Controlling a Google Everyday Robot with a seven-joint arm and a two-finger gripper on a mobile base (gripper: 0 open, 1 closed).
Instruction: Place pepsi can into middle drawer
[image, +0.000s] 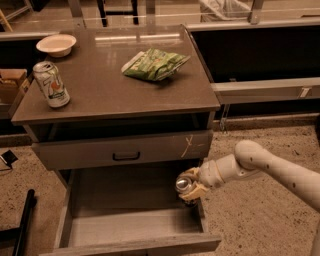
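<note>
Two-finger gripper (191, 185) closed around the pepsi can (183, 184), can held above the right side of the pulled-out middle drawer (131, 228), close to its right wall

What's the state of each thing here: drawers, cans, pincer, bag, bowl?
pincer, shut on the pepsi can, low over the open drawer's right side
pepsi can, gripped, tipped, silver top toward the camera, not yet set down
middle drawer, pulled out, visible floor bare
handled drawer, shut
white can, upright on the table
green bag, lying flat
bowl, upright
</note>
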